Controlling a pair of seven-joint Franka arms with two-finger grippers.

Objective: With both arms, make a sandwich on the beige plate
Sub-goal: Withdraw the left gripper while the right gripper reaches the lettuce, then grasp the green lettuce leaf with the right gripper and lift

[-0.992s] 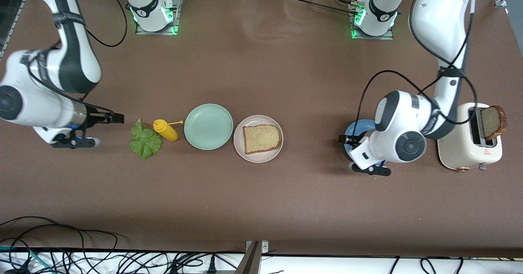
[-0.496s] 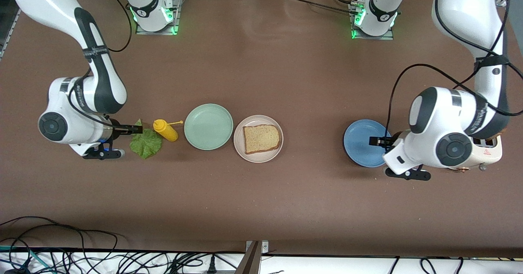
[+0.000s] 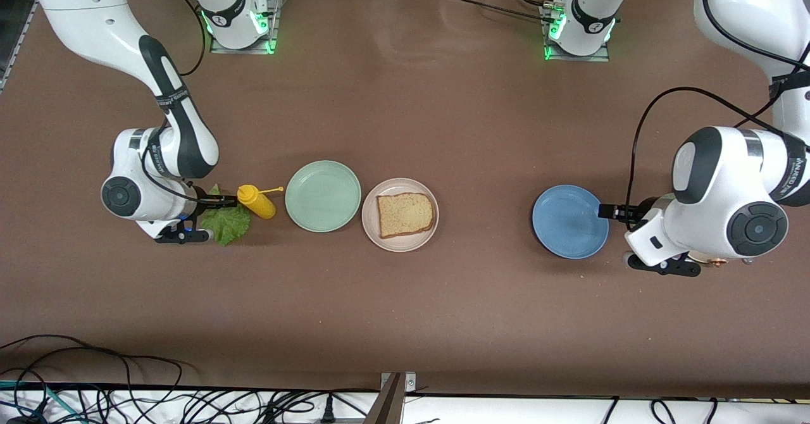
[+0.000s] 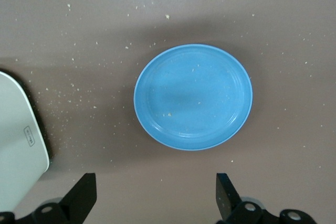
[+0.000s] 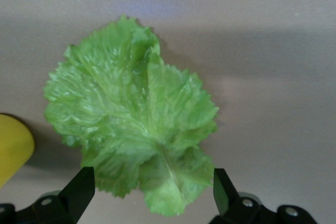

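Right claw (image 5: 149,195): fingers spread apart and holding nothing, hanging over the lettuce leaf (image 5: 131,116) toward the right arm's end of the counter; in the right wrist view the leaf's edge lies between the 2 fingertips.
Lettuce leaf: crinkled, green, flat on the counter, just beside the yellow squeeze bottle (image 3: 256,201).
Left claw (image 4: 157,195): fingers wide apart, empty, over the counter just beside the blue plate (image 3: 570,221), toward the left arm's end.
Blue plate: bare but for a few crumbs; a cream toaster (image 4: 18,145) shows at the edge of the left wrist view, near it.
Beige plate (image 3: 400,238): near the middle of the counter, carrying 1 slice of brown-crusted bread (image 3: 405,214), with no leaf and no 2nd slice on it.
Mint-green plate (image 3: 323,195): beside the beige plate, their rims close or touching, between it and the yellow bottle.
Counter (image 3: 405,310): brown matte sheet, sprinkled with pale crumbs around the blue plate.
Room: the 2 arm bases, lit green, stand along the counter's edge farthest from the front camera; black cables (image 3: 126,392) lie tangled along a white ledge under the nearest edge.
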